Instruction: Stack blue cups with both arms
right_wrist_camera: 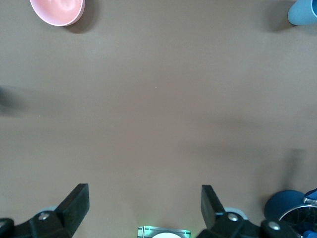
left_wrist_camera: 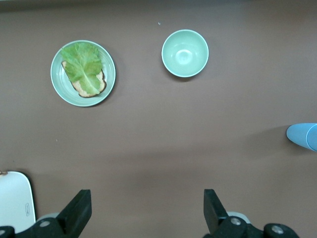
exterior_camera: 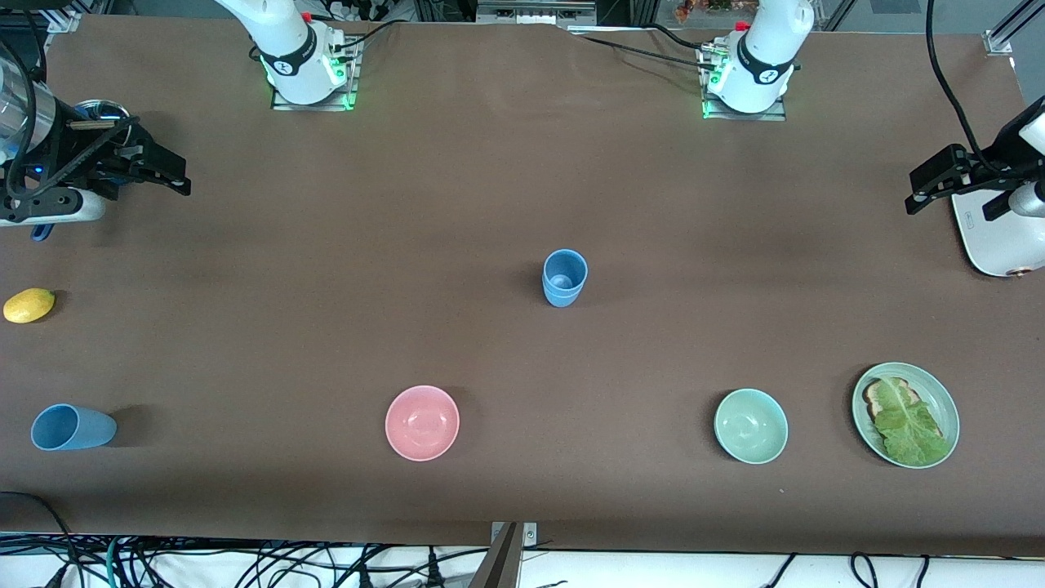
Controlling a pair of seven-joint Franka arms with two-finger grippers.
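Note:
One blue cup stands upright at the middle of the table; the left wrist view shows the cup at its edge (left_wrist_camera: 303, 136). A second blue cup (exterior_camera: 72, 427) lies on its side near the front camera at the right arm's end; it also shows in the right wrist view (right_wrist_camera: 303, 12). My right gripper (exterior_camera: 175, 173) hangs open and empty over the right arm's end of the table (right_wrist_camera: 143, 201). My left gripper (exterior_camera: 947, 192) hangs open and empty over the left arm's end (left_wrist_camera: 147, 204). Both are well away from the cups.
A pink bowl (exterior_camera: 422, 422), a mint-green bowl (exterior_camera: 750, 425) and a green plate (exterior_camera: 947, 400) with toast and lettuce lie in a row nearer the front camera. A yellow lemon (exterior_camera: 28, 305) and a navy saucepan (right_wrist_camera: 282, 208) are at the right arm's end. A white device (exterior_camera: 1000, 237) is below the left gripper.

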